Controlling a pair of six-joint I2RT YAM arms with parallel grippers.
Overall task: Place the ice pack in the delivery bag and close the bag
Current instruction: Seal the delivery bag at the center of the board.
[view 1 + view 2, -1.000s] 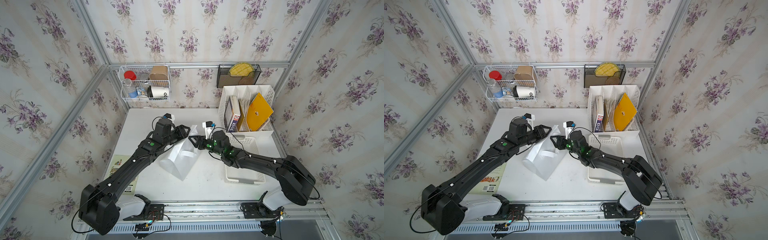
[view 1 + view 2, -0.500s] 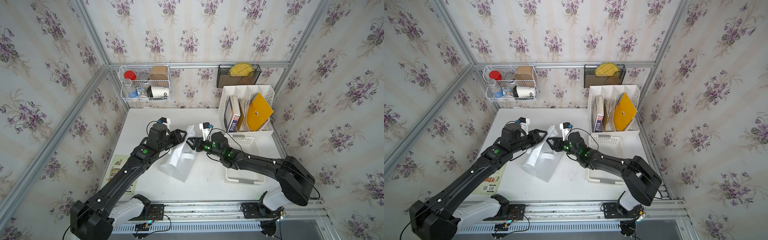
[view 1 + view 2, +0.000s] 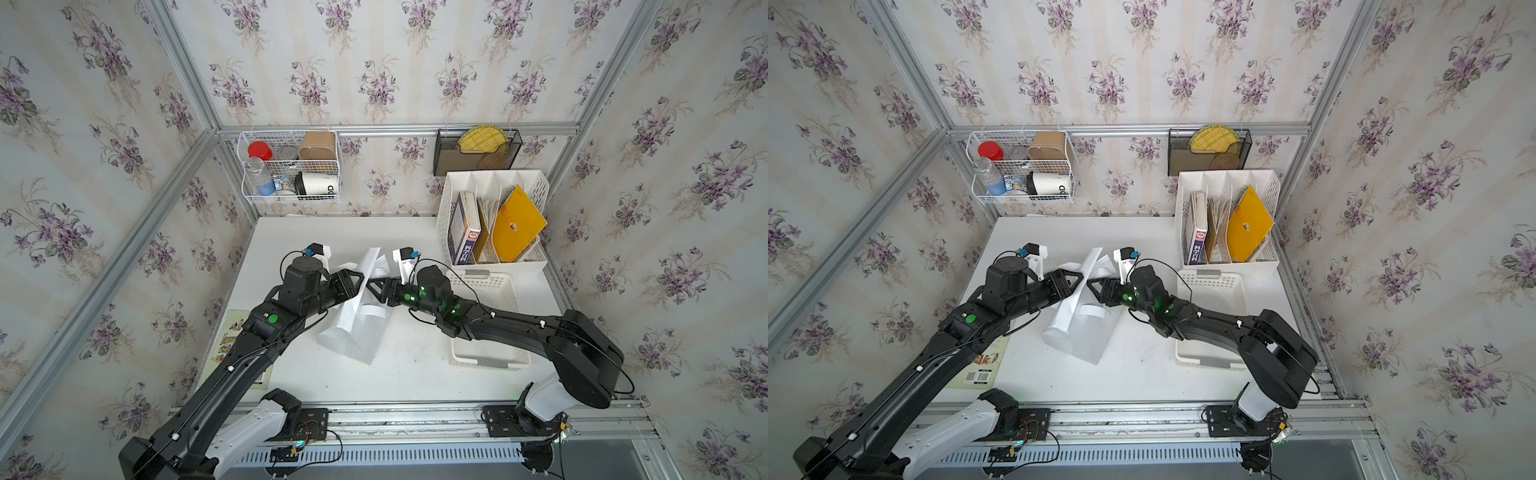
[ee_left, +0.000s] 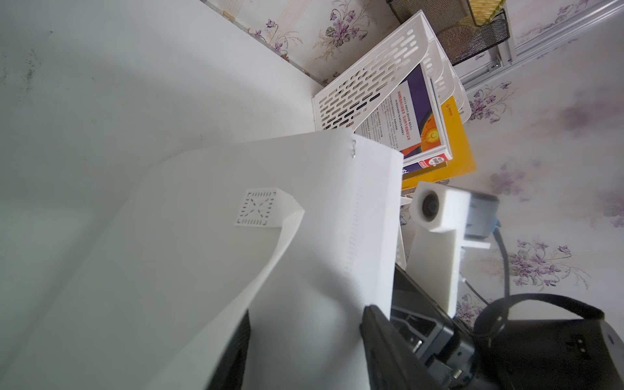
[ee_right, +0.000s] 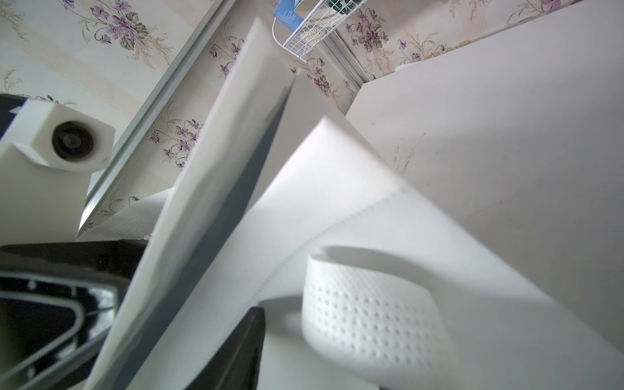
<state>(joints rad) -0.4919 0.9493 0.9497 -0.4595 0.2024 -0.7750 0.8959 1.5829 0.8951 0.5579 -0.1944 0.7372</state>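
The delivery bag (image 3: 361, 332) (image 3: 1084, 332), white with flat strap handles, lies tilted on its side mid-table, with its mouth toward the back. My left gripper (image 3: 359, 282) (image 3: 1077, 282) comes at its rim from the left. In the left wrist view, its jaws stand apart with the bag's wall (image 4: 202, 253) between them. My right gripper (image 3: 372, 286) (image 3: 1091, 289) faces it from the right, also open at the rim. In the right wrist view, one dark finger (image 5: 243, 337) lies against the bag's wall (image 5: 371, 219); the other finger is hidden. The ice pack is out of view.
A low white perforated tray (image 3: 498, 286) lies under my right arm. Behind it stands a white file rack (image 3: 536, 183) with books. A wire basket (image 3: 291, 166) and a black mesh holder (image 3: 478, 153) hang on the back wall. A booklet (image 3: 232, 336) lies at the table's left edge.
Both grippers have shifted a little to the left at the bag's mouth, and my left wrist has drawn back. The bag's upper part has leaned left with them.
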